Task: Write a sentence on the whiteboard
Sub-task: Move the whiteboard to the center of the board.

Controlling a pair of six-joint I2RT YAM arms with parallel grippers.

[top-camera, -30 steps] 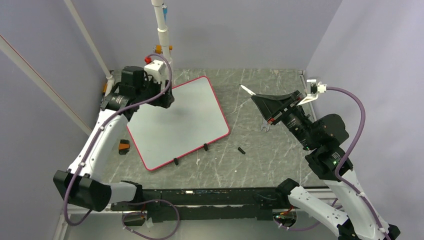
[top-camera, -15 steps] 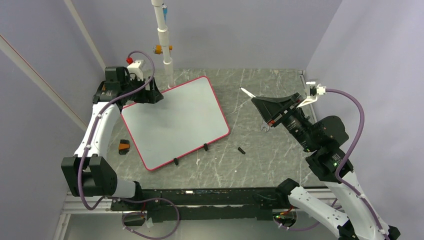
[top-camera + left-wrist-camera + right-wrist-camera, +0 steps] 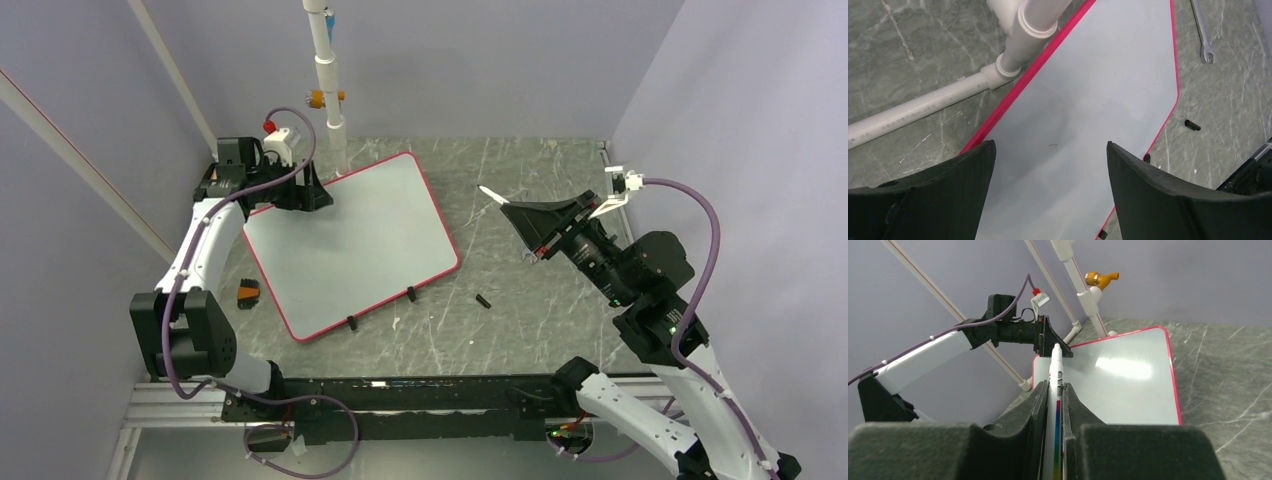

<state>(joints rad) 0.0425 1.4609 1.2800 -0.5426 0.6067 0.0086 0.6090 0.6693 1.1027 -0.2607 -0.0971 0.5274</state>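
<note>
The whiteboard point(image 3: 350, 245) lies flat on the table, tilted, with a red rim. It also shows in the left wrist view point(image 3: 1088, 100) and the right wrist view point(image 3: 1118, 385). No sentence shows on it; only a tiny dark speck point(image 3: 1053, 145). My left gripper point(image 3: 305, 192) is open and empty, hovering over the board's far left corner point(image 3: 1050, 147). My right gripper point(image 3: 512, 210) is held above the table right of the board, shut point(image 3: 1055, 386) on a white marker point(image 3: 1056, 365) with a rainbow stripe, its tip point(image 3: 486, 190) pointing toward the board.
A white pipe post point(image 3: 330, 90) with an orange valve point(image 3: 1100, 277) stands just behind the board's far edge. A wrench point(image 3: 1202, 35) and a small black cap point(image 3: 483, 300) lie right of the board. Two black clips point(image 3: 411, 294) sit at its near edge. An orange-black item point(image 3: 247, 292) lies left.
My left arm has moved only a little, still over the board's far left corner. My right gripper with the marker has shifted slightly.
</note>
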